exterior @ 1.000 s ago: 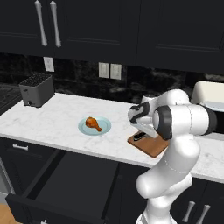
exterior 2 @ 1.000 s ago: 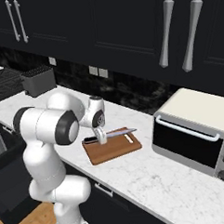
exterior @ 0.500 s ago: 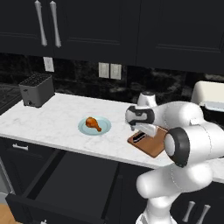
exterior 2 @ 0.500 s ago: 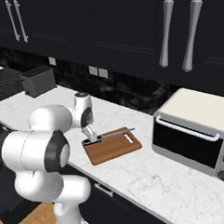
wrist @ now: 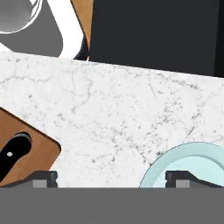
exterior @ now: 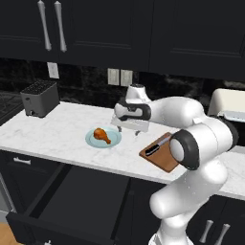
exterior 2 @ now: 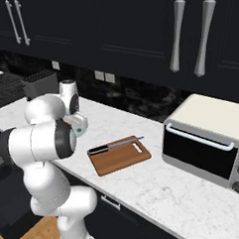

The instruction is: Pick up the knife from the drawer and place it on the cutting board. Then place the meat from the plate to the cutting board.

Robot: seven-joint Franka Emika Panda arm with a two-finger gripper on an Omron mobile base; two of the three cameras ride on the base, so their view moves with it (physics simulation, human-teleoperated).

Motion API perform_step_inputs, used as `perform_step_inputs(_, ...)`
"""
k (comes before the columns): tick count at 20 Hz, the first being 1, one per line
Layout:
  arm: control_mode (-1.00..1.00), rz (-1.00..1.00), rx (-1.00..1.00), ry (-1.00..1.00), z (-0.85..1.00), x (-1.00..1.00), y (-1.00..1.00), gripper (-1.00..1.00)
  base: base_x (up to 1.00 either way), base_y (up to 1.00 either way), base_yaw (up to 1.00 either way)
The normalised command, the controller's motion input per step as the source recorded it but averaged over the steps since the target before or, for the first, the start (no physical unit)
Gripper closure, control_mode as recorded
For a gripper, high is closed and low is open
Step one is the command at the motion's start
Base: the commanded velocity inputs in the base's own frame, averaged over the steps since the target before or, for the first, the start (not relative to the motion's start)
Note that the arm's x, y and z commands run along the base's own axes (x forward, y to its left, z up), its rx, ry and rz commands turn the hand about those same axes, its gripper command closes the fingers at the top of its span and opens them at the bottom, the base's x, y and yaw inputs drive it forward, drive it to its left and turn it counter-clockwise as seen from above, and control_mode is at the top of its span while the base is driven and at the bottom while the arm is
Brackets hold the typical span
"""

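From the left base view, the gripper [exterior: 131, 128] is seen hanging over bare marble counter [exterior: 57, 129], between the plate [exterior: 103, 139] at its 8 o'clock and the cutting board [exterior: 168, 152] at its 4 o'clock. The meat [exterior: 102, 135] is parked on the plate, thick end toward 10 o'clock, untouched. The knife [exterior: 157, 145] is already laid on the cutting board, black handle at the near end, blade pointing to about 1 o'clock. The drawer [exterior: 76, 201] is left pulled wide open below the counter edge, dark inside. A grey toaster [exterior: 40, 98] is sat far over at 9 o'clock. From the right base view, the knife [exterior 2: 114, 144] is stretched along the far edge of the cutting board [exterior 2: 120, 155], blade tip toward the toaster oven [exterior 2: 210, 137] at 3 o'clock — the two well apart. In the hand view, the fingertips [wrist: 43, 178] are spread wide with nothing between them, just bare counter; the plate rim [wrist: 186, 154] is caught at 5 o'clock, a cutting board corner [wrist: 30, 148] with the knife handle [wrist: 13, 152] at 8 o'clock — and the open drawer [wrist: 153, 35] is seen up at 12.
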Motion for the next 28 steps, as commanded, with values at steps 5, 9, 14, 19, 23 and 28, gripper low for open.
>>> perform_step_inputs(5, -1.00, 0.51, -0.15, 0.04, -0.41, 0.33, 0.84, -1.00, 0.00, 0.00, 0.00)
perform_step_inputs(9, -1.00, 0.35, -0.13, 0.01, -0.70, 0.39, 0.46, -1.00, 0.00, 0.00, 0.00)
perform_step_inputs(14, -1.00, 0.19, -0.04, -0.01, -0.65, 0.65, 0.02, -1.00, 0.00, 0.00, 0.00)
perform_step_inputs(19, -1.00, 0.11, 0.00, -0.01, -0.52, 0.54, 0.01, -1.00, 0.00, 0.00, 0.00)
perform_step_inputs(23, -1.00, 0.05, 0.00, 0.00, -0.39, 0.35, 0.06, -1.00, 0.00, 0.00, 0.00)
perform_step_inputs(28, -1.00, 0.00, 0.00, -0.02, -0.13, 0.12, 0.02, 1.00, 0.00, 0.00, 0.00)
